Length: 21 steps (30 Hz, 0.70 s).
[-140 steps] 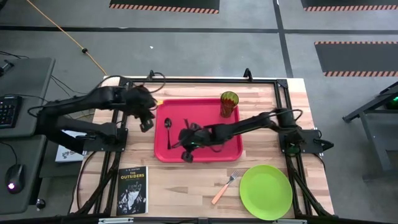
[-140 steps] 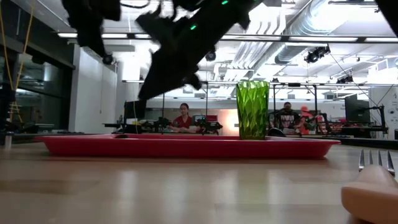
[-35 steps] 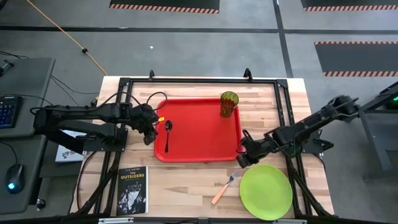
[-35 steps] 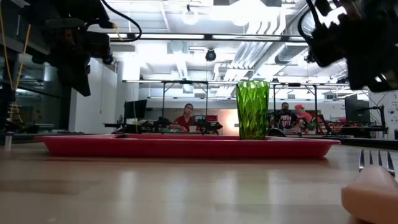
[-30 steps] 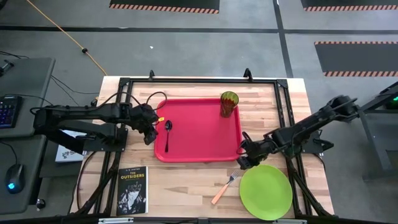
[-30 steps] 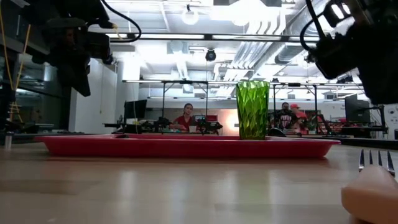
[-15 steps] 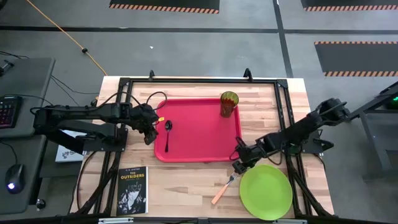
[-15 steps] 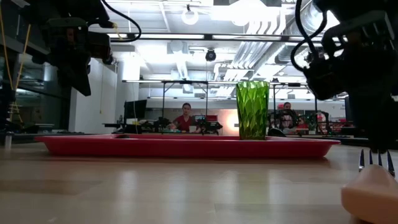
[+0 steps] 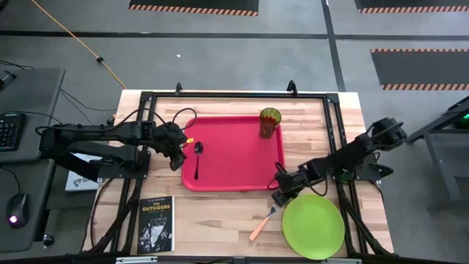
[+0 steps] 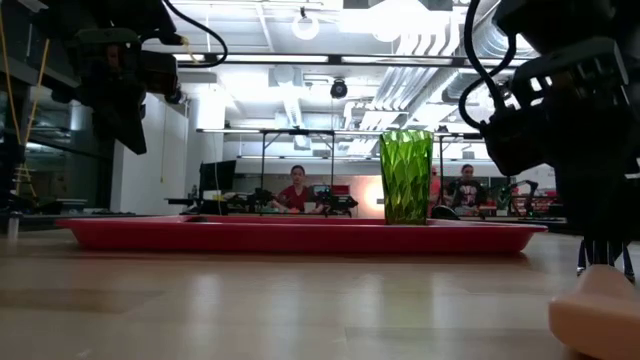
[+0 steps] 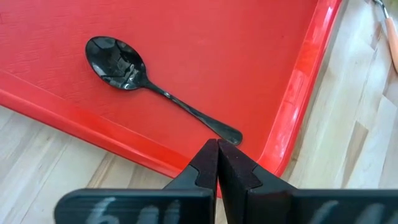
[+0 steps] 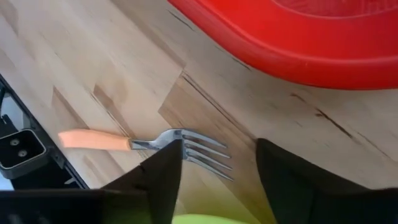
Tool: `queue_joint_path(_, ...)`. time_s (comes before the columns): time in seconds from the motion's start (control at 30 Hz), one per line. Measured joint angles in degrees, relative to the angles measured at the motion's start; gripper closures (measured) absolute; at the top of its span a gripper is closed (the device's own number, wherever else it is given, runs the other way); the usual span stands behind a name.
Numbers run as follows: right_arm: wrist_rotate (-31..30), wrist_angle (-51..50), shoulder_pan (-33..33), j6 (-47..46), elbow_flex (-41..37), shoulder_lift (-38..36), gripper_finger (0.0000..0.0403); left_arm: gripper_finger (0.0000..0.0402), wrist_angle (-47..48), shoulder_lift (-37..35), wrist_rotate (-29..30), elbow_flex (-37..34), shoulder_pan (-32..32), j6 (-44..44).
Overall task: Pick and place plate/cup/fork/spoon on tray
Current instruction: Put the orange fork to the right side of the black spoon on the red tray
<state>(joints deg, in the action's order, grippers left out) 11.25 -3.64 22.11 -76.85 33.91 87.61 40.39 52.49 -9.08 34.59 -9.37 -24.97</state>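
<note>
The red tray point(image 9: 233, 152) lies mid-table. The green cup point(image 9: 270, 122) stands upright in its far right corner and also shows in the low view point(image 10: 406, 175). The dark spoon point(image 9: 196, 158) lies flat on the tray near its left rim and shows in the left wrist view point(image 11: 158, 90). The orange-handled fork point(image 9: 264, 222) lies on the wood in front of the tray, beside the lime-green plate point(image 9: 313, 226). My right gripper point(image 12: 217, 180) is open just above the fork's tines point(image 12: 199, 146), touching nothing. My left gripper point(image 11: 217, 149) is shut and empty above the tray's left rim.
A black book point(image 9: 155, 224) lies at the near left of the table. A black metal frame point(image 9: 234, 95) runs around the work area. Bare wood lies between the book and the fork. People sit far behind the table in the low view.
My right gripper has gone toward the table's near edge and a little left, and down, from beside the tray's near right corner to just over the fork's tines. The fork, plate, cup and spoon have kept still.
</note>
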Motion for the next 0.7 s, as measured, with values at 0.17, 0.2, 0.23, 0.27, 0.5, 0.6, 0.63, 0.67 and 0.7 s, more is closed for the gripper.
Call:
queue_joint_path(0.17, -0.2, -1.2, 0.0, 0.4, 0.0, 0.1, 0.0282, 0.0401, 0.0, 0.0, 0.0, 0.0, 0.0, 0.0)
queue_joint_path(0.2, -0.4, -1.3, 0.0, 0.4, -0.1, 0.1, 0.0300, 0.0401, 0.0, 0.0, 0.0, 0.0, 0.0, 0.0)
queue_joint_path(0.23, -0.5, -1.3, 0.0, 0.4, -0.1, 0.1, 0.0317, 0.0401, 0.0, 0.0, 0.0, 0.0, 0.0, 0.0)
queue_joint_path(0.27, -0.6, -1.3, 0.0, 0.4, -0.1, 0.2, 0.0335, 0.0401, 0.0, 0.0, 0.0, 0.0, 0.0, 0.1)
queue_joint_path(0.5, 0.1, 1.2, 0.1, 0.9, 0.0, 0.3, 0.0392, 0.0401, 0.0, 0.0, 0.1, 0.0, 0.0, 1.3)
queue_joint_path(0.6, 0.4, 3.5, 0.1, 1.9, -0.1, 0.2, 0.0399, 0.0402, 0.1, 0.0, 0.1, 0.0, 0.0, 1.6)
queue_joint_path(0.63, 0.8, 4.1, 0.1, 2.1, -0.1, 0.1, 0.0400, 0.0402, 0.1, 0.0, 0.1, 0.0, 0.0, 1.6)
queue_joint_path(0.67, 1.2, 4.8, 0.1, 2.3, -0.1, 0.1, 0.0400, 0.0401, 0.1, 0.0, 0.2, 0.0, 0.0, 1.6)
queue_joint_path(0.7, 1.4, 5.6, 0.1, 2.3, -0.1, 0.1, 0.0400, 0.0401, 0.1, 0.0, 0.2, 0.0, 0.0, 1.6)
